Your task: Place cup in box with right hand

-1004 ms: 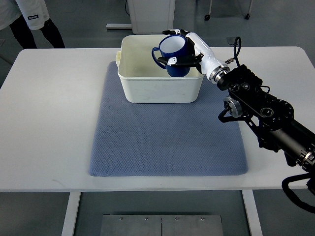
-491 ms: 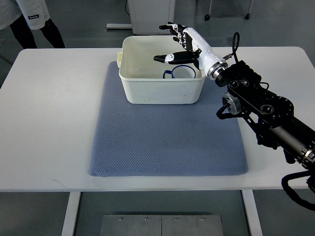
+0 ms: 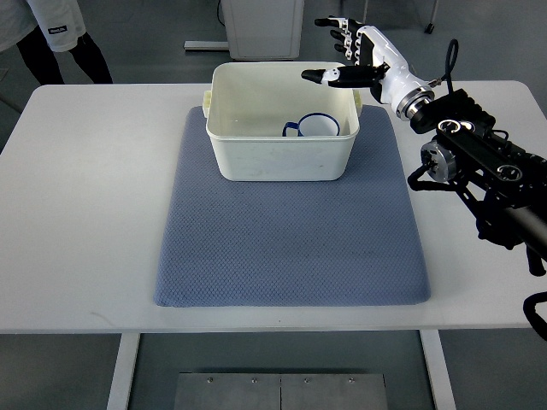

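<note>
A blue cup (image 3: 313, 127) with a white inside stands upright in the white box (image 3: 256, 154), near its right front corner, handle pointing left. My right hand (image 3: 342, 51) hovers above the box's far right corner, fingers spread and holding nothing. Its black arm (image 3: 479, 162) comes in from the right edge. The left arm does not show.
The box sits at the far end of a blue-grey mat (image 3: 291, 231) on a white table (image 3: 85, 196). A person's legs (image 3: 51, 43) stand beyond the table's far left corner. A white cabinet (image 3: 261, 26) stands behind the box.
One second ago the hand held the cup over the box. It let go, the cup now rests inside, and the hand has risen and moved right and away, open.
</note>
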